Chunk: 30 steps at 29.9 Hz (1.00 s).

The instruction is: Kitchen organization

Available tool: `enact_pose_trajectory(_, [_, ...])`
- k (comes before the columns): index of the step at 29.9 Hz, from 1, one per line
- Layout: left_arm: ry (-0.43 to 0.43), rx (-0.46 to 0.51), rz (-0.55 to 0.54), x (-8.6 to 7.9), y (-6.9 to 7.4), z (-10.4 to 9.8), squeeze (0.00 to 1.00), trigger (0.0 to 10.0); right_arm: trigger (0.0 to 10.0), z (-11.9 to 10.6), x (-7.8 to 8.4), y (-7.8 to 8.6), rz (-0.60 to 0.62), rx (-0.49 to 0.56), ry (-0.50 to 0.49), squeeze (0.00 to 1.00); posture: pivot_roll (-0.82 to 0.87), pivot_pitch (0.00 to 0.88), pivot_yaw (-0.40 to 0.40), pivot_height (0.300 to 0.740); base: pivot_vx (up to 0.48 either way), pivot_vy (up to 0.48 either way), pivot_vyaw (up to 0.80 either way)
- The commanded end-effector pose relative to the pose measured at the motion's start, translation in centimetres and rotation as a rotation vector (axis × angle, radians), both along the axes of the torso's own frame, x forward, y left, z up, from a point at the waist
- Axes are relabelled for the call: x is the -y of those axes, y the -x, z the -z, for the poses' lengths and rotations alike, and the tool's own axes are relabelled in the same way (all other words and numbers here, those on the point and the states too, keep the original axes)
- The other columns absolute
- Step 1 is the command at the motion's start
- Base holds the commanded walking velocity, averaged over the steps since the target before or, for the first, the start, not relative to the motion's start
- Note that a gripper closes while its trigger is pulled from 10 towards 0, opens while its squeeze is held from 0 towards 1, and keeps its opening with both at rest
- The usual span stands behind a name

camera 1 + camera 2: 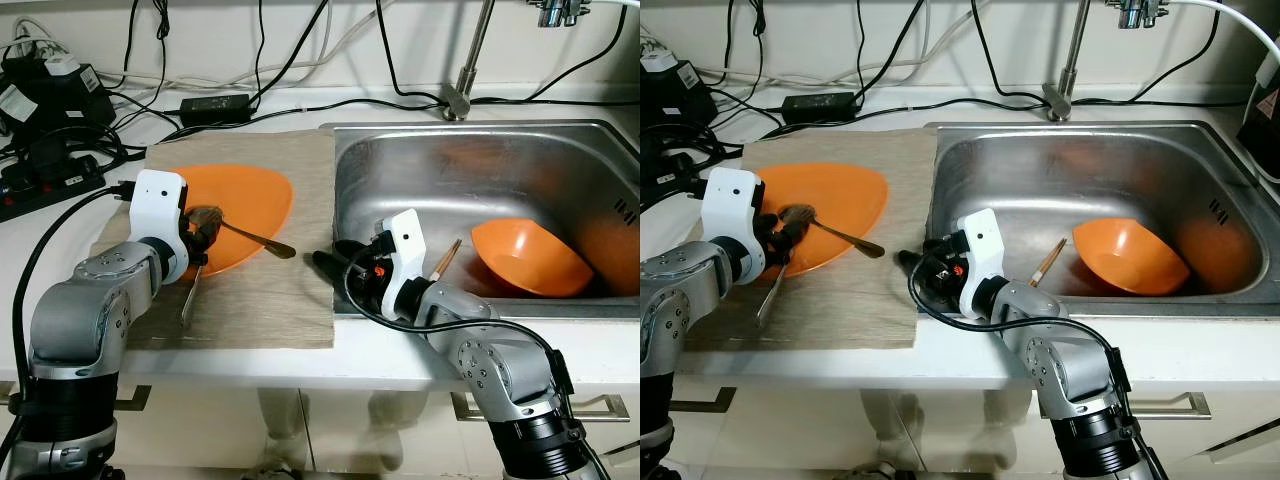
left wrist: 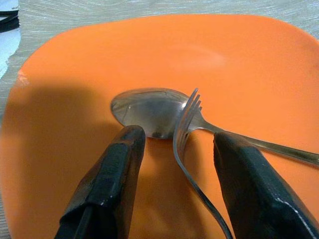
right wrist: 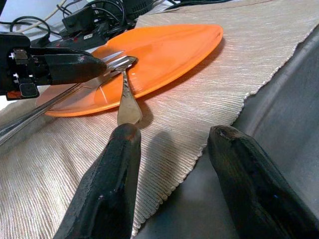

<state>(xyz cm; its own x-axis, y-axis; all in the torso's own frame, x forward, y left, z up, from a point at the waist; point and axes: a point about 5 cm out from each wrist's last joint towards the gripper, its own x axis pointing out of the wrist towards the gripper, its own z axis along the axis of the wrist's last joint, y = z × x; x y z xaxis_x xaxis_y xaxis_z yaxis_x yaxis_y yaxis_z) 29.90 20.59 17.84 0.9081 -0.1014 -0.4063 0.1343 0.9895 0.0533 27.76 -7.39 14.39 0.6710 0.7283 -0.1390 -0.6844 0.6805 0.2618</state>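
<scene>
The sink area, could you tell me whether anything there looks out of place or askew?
Yes. An orange bowl lies tipped on its side in the steel sink, and a wooden stick, possibly a chopstick, leans beside it. On the mat, the spoon rests on the orange plate with its handle overhanging the rim.

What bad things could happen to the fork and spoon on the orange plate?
The left claw has its fingers open around the fork, whose tines lie on the spoon. Closing could nudge the spoon or let the thin fork slip out.

The spoon's handle sticks out past the orange plate rim onto the mat, so a bump might tip it off.

The right claw hovers open by the sink edge, close to that handle, and might knock it.
</scene>
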Motion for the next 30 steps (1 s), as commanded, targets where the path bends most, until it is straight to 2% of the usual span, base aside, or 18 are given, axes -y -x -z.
enact_pose_trajectory(1, [-0.015, -0.011, 0.004, -0.1, 0.0, 0.1, 0.00, 10.0, 10.0, 0.0, 0.1, 0.0, 0.008, 0.007, 0.009, 0.00, 0.03, 0.015, 0.089, 0.740, 0.000, 0.000, 0.00])
enact_pose_trajectory(24, [0.035, -0.111, 0.044, 0.6, 0.3, 1.8, 0.00, 10.0, 10.0, 0.0, 0.1, 0.0, 0.010, 0.002, 0.011, 0.00, 0.02, 0.020, 0.094, 0.740, 0.000, 0.000, 0.00])
enact_pose_trajectory(25, [0.029, -0.108, 0.043, 0.6, 0.3, 1.8, 0.00, 4.8, 10.0, -0.1, 0.0, 0.0, 0.010, 0.003, 0.012, 0.00, 0.02, 0.020, 0.095, 0.740, 0.000, 0.000, 0.00])
enact_pose_trajectory(26, [0.029, -0.108, 0.043, 0.6, 0.3, 1.8, 0.00, 4.8, 10.0, -0.1, 0.0, 0.0, 0.010, 0.003, 0.012, 0.00, 0.02, 0.020, 0.095, 0.740, 0.000, 0.000, 0.00])
enact_pose_trajectory(27, [0.027, -0.102, 0.045, 0.6, 0.3, 1.8, 0.00, 0.0, 10.0, -0.1, 0.0, 0.0, 0.010, 0.003, 0.011, 0.00, 0.02, 0.021, 0.095, 0.740, 0.000, 0.000, 0.00])
enact_pose_trajectory(30, [0.025, -0.093, 0.040, 0.5, 0.2, 1.7, 0.00, 0.0, 10.0, -0.1, 0.0, 0.0, 0.010, 0.003, 0.011, 0.00, 0.02, 0.021, 0.095, 0.740, 0.000, 0.000, 0.00])
